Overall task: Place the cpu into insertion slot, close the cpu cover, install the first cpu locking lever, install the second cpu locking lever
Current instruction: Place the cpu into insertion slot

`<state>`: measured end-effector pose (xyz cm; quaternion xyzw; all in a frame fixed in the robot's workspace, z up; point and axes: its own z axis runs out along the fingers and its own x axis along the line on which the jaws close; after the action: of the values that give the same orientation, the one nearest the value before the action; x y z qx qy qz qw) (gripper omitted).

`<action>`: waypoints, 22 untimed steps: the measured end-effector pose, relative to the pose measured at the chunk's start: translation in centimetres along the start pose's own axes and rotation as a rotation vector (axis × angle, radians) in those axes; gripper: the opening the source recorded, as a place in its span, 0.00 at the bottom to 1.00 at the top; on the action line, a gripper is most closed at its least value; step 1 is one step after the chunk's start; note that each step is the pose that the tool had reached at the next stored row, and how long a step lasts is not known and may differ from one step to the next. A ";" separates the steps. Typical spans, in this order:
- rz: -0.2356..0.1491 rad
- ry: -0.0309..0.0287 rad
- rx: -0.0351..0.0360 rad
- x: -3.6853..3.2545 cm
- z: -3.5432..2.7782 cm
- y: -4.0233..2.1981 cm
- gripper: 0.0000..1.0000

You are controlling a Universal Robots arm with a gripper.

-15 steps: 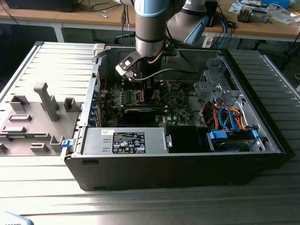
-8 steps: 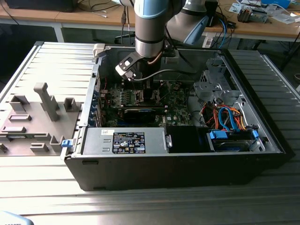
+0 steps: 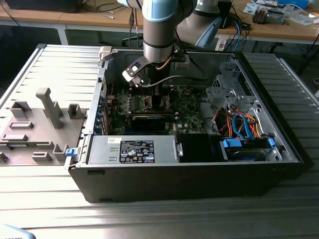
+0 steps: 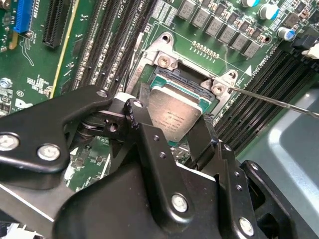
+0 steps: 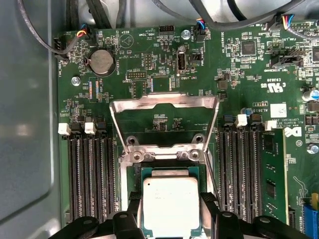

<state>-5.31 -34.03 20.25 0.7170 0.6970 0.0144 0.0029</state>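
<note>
The chip [image 5: 171,206] is a small flat square with a shiny silver-tan top and a thin green edge. The black claw [image 4: 175,118] is closed on it, with one finger on each of two opposite sides. The chip sits right over the slot [image 4: 174,77], a dark square with a silver rim on the green board [image 5: 149,59]. I cannot tell if the chip is all the way down in it. The cover [image 5: 164,101], a thin silver frame with a square window, is swung up and open at one edge of the slot. Long black slots [image 5: 89,174] run on both sides of it, and a round battery [image 5: 101,61] sits further up the board.

The board lies inside an open black computer case [image 3: 174,179]. A silver box with a label [image 3: 129,149] and a bunch of orange, blue and red wires [image 3: 239,124] are in there too. The case rests on a ribbed metal desk [image 3: 149,219], next to a gray tray [image 3: 35,129] with blocky shapes. Wooden desks [image 3: 99,20] stand behind.
</note>
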 end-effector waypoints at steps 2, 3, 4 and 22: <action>0.000 0.0000 -0.0001 0.07 0.09 -0.02 0.55; 0.000 0.0002 -0.0001 0.10 0.15 -0.08 0.55; 0.000 -0.0001 0.0001 0.12 0.22 -0.14 0.55; 0.001 0.0004 -0.0003 0.13 0.46 -0.15 0.55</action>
<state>-5.44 -33.89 19.78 0.7171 0.6968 0.0146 0.0029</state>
